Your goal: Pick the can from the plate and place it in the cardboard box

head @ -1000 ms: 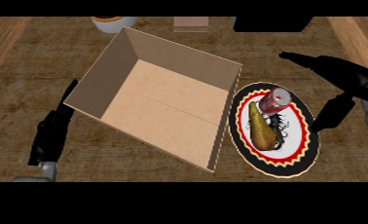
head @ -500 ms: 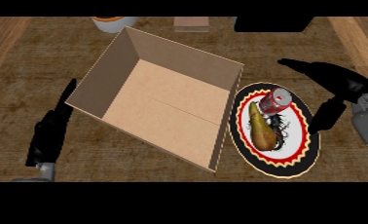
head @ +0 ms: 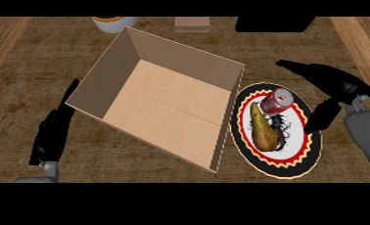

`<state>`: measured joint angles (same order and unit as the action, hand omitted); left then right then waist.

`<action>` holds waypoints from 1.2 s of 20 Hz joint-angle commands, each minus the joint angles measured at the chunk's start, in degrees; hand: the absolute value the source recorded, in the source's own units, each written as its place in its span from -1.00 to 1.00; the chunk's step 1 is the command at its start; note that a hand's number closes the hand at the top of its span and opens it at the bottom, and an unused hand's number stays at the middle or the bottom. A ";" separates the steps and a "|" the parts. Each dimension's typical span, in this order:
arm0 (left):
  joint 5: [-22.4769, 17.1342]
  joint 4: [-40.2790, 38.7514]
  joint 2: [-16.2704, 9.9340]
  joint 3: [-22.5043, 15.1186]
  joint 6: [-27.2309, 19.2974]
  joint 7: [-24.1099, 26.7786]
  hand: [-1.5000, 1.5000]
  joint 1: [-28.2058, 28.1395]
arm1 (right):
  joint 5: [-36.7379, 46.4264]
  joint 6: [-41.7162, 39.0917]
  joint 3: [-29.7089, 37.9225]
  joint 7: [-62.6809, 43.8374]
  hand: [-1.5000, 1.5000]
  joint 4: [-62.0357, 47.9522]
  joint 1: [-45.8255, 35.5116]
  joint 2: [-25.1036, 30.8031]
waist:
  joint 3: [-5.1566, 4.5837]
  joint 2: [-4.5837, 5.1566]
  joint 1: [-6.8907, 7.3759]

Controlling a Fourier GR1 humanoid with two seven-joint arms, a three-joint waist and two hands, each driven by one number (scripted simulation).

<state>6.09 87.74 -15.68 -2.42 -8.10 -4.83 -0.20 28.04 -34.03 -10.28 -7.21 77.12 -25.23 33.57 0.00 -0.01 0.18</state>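
Observation:
A red can (head: 275, 101) with a silver top lies on the upper part of a patterned plate (head: 296, 158) at the right, beside a yellow-brown pear (head: 264, 129). The open cardboard box (head: 166, 93) stands just left of the plate, nothing inside it. My right hand (head: 329, 86) hovers to the right of the can, open, fingers stretched toward the upper left and thumb hanging down over the plate's right rim; it does not touch the can. My left hand (head: 52, 132) rests open at the box's left.
A white and orange bowl (head: 114, 22) sits at the counter's back edge, with a small tan block (head: 193, 24) and a dark object (head: 274, 23) further right. Lighter wood strips run along the left and right edges.
My right hand has shifted down and a little toward the plate, its thumb now nearer the plate's right rim. The can, the box and my left hand have stayed put.

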 commanded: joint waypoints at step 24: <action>4.47 3.37 4.08 4.37 5.12 -3.05 0.00 0.07 | 14.63 -1.54 5.73 7.49 1.00 -5.38 1.81 -10.53 | 0.00 -0.03 -0.01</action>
<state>9.88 88.31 -11.97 1.94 -3.84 -5.61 0.51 42.15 -34.18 -5.84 -0.23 70.46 -24.18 23.88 0.00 0.00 0.18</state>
